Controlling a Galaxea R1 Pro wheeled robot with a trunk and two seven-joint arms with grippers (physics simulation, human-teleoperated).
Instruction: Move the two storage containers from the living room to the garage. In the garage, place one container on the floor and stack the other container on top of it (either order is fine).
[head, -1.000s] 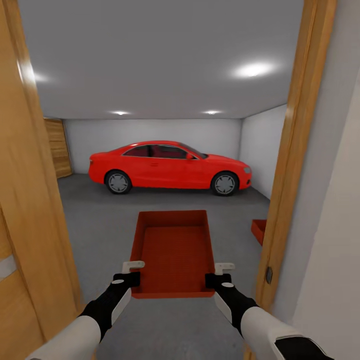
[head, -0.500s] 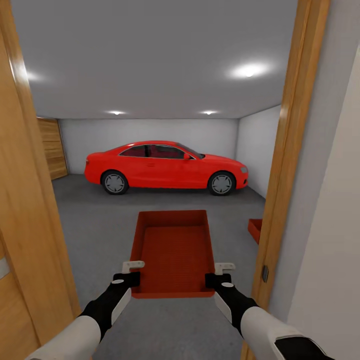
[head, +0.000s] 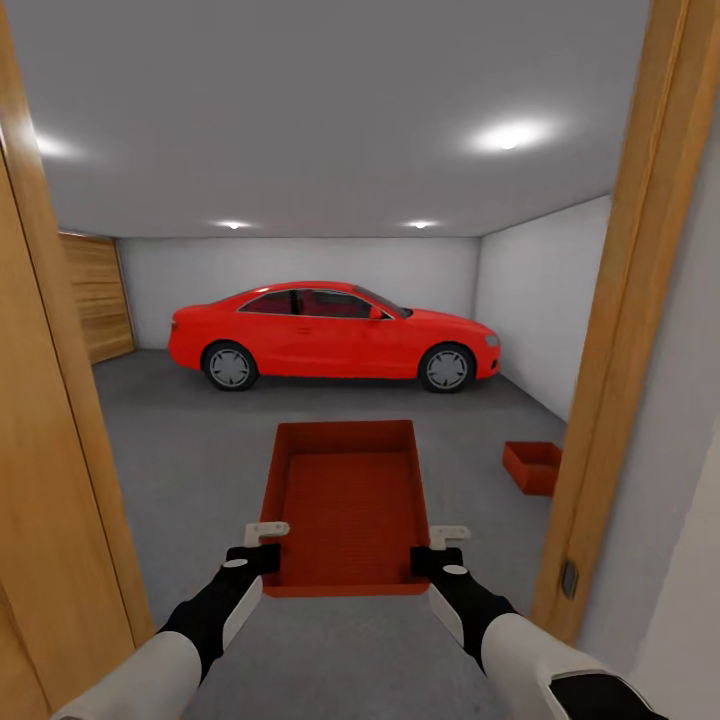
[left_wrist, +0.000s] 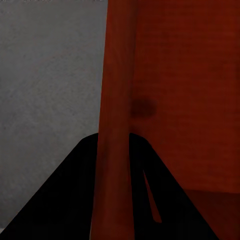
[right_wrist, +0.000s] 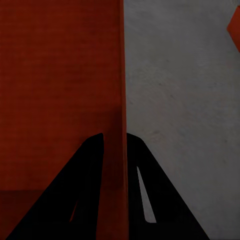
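Note:
I hold one orange-red storage container (head: 345, 505) level in front of me, above the dark-grey garage floor (head: 200, 440). My left gripper (head: 262, 552) is shut on its left wall near the near corner; my right gripper (head: 432, 555) is shut on its right wall. The left wrist view shows that wall (left_wrist: 115, 125) pinched between the black fingers (left_wrist: 60, 200). In the right wrist view the other wall (right_wrist: 121, 100) runs between the fingers (right_wrist: 165, 200). A second storage container (head: 533, 466) rests on the floor at the right, near the white wall.
I stand in a doorway: an orange-wood door (head: 45, 480) close at my left, the wooden door frame (head: 625, 330) close at my right. A red car (head: 335, 335) is parked across the far end of the garage. A wooden panelled door (head: 95, 295) is at the far left.
The view has moved forward and turned right through the doorway. The right door frame has slid outward, and the second container on the floor now shows more, though still partly hidden. My grip is unchanged.

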